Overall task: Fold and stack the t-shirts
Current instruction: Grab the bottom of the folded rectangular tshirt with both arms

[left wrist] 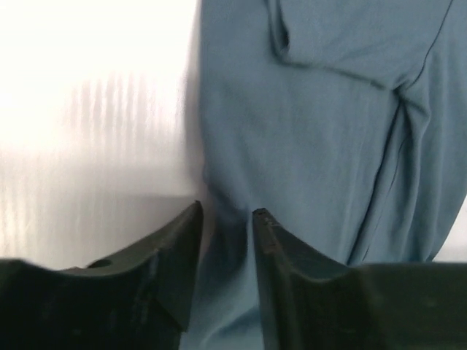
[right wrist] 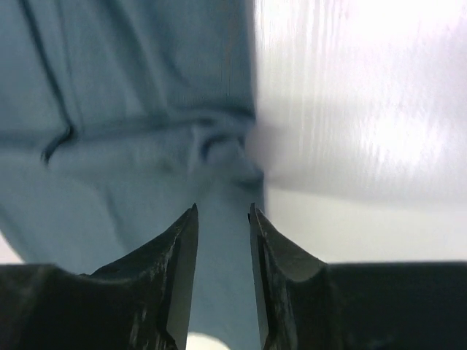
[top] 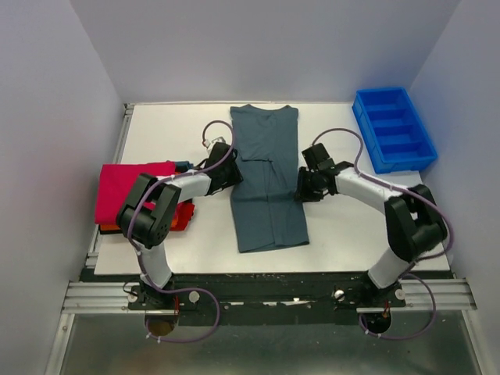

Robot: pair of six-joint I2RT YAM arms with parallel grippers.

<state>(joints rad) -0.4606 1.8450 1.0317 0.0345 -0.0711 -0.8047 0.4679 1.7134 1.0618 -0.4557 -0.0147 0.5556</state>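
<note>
The slate grey-blue t-shirt (top: 266, 176) lies in the middle of the table, folded into a long narrow strip, collar end at the far side. My left gripper (top: 236, 176) sits at its left edge and my right gripper (top: 300, 188) at its right edge, about mid-length. In the left wrist view the jaws of the left gripper (left wrist: 226, 213) stand narrowly apart with the shirt's edge (left wrist: 321, 131) between them. In the right wrist view the right gripper (right wrist: 222, 209) stands open over the cloth (right wrist: 146, 146) likewise. The crimson-pink shirt (top: 129, 187) lies folded at the left, on the orange shirt (top: 183, 217).
A bright blue plastic tray (top: 393, 129) with compartments stands at the back right. White table surface (top: 351, 230) shows around the shirts. Grey walls close in the left, right and far sides.
</note>
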